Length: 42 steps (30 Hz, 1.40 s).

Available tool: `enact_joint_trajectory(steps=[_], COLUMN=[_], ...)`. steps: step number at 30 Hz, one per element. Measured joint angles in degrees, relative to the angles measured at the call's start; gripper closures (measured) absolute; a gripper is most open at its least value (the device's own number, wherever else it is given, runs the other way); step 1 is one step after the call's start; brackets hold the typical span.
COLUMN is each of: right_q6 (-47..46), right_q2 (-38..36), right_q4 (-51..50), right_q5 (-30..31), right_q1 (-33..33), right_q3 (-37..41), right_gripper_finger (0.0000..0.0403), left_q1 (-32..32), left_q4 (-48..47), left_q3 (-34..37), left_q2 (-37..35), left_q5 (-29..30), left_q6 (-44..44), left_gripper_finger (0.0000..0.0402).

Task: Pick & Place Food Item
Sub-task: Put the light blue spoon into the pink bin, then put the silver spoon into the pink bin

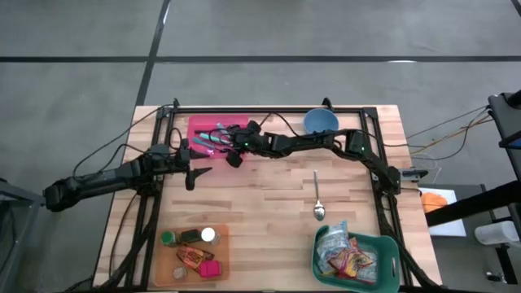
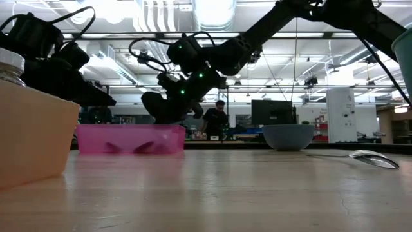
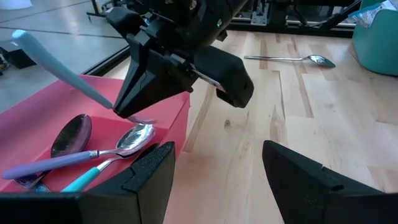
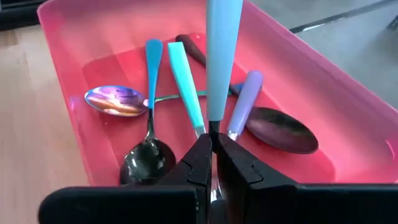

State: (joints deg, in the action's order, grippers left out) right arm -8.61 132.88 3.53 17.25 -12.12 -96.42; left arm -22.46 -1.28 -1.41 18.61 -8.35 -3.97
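The right gripper (image 4: 211,155) hangs over the right part of the shallow pink plastic tray (image 1: 200,127) that sits at the far edge of the wooden tabletop (image 1: 269,203), toward its far left corner; its two dark fingers are clamped together on the metal neck of a light-blue-handled spoon (image 4: 221,43), whose handle sticks up and away from the fingertips. Under it in the tray lie several more spoons: one with a teal handle (image 4: 185,78), one with a lilac handle and a silver bowl (image 4: 245,102), one with a blue handle (image 4: 152,68), and a shiny bare-metal bowl (image 4: 115,101) lying crosswise. The left gripper (image 3: 214,165) waits just beside the tray's near edge, well above the wood, its jaws spread apart with nothing between them. A round blue bowl (image 1: 321,122) stands at the far edge, right of the tray. A plain metal spoon (image 1: 317,195) lies by itself on the bare wood right of centre. A green plastic basket (image 1: 383,244) holding colourful food packets (image 1: 346,259) sits at the near right corner, and an orange tray (image 1: 221,256) with small jars and packets (image 1: 191,248) sits at the near left corner. In the low view a person (image 2: 214,121) stands in the room behind the table.
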Motion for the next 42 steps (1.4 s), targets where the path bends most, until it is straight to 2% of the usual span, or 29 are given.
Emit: enact_joint_trajectory(steps=[8, 16, 19, 28, 42], right_q6=[-3.1, -1.5, -1.5, -0.2, 5.4], right_q2=[0.0, 0.0, 0.0, -0.7, -9.0], right_q4=[0.0, 0.1, 0.1, 0.1, 0.0], right_q5=[-2.1, -3.5, -3.7, -4.0, -4.3], right_q1=[-0.3, -0.3, -0.3, 0.1, 4.5], right_q3=[0.1, 0.1, 0.2, 0.2, 2.1], right_gripper_finger=[0.0385, 0.0308, 0.0294, 0.0292, 0.0291], left_q1=[0.0, 0.0, 0.0, 0.0, 0.0], left_q4=[0.0, 0.0, 0.0, 0.0, 0.0], left_q3=[0.0, 0.0, 0.0, 0.0, 0.0], left_q2=[0.0, 0.0, 0.0, 0.0, 0.0], left_q5=[0.0, 0.0, 0.0, 0.0, 0.0], left_q6=[0.0, 0.0, 0.0, 0.0, 0.0], left_gripper_finger=[0.0158, 0.0158, 0.0158, 0.0158, 0.0158])
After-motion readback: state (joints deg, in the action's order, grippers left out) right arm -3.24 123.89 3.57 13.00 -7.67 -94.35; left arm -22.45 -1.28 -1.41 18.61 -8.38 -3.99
